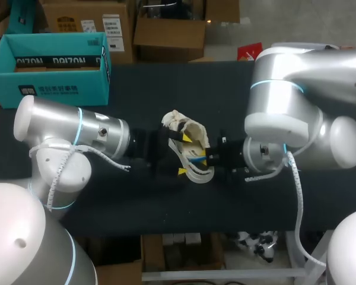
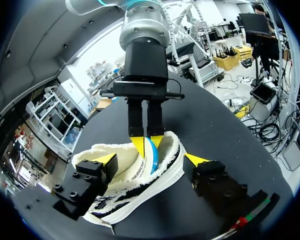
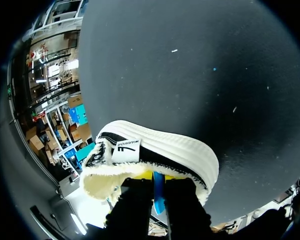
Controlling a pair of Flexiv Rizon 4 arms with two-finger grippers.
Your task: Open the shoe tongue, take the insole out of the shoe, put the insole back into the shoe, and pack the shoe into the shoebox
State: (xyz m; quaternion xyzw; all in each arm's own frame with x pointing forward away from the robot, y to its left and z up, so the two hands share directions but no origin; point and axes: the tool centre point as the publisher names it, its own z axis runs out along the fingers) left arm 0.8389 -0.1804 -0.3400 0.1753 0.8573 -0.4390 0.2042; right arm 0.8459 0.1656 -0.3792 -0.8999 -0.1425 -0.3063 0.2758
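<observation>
Left gripper [image 1: 183, 154]: its arm comes in from the left of the head view to the middle of the frame. It sits low over the table, and the shoe lies within its span. It is wide open and does not clamp the shoe.
Right gripper [image 2: 147, 143]: its arm enters from the right of the head view and meets the shoe at the centre. Its yellow tips are drawn almost together inside the shoe's opening, pinching the insole from both sides.
Insole [image 2: 151, 156]: a thin blue-and-white strip, standing on edge between the right gripper's tips, with most of it down in the shoe.
Shoe [image 1: 199, 176]: at the centre of the head view, between the two grippers. It has a white sole, a black-and-white upper and a cream fleece lining. It is tilted rather than flat, with its heel tab toward the right gripper.
Table [image 1: 166, 83]: dark, under everything.
Shoebox [image 1: 59, 88]: teal with an open top, in the upper left of the head view, well apart from the shoe.
</observation>
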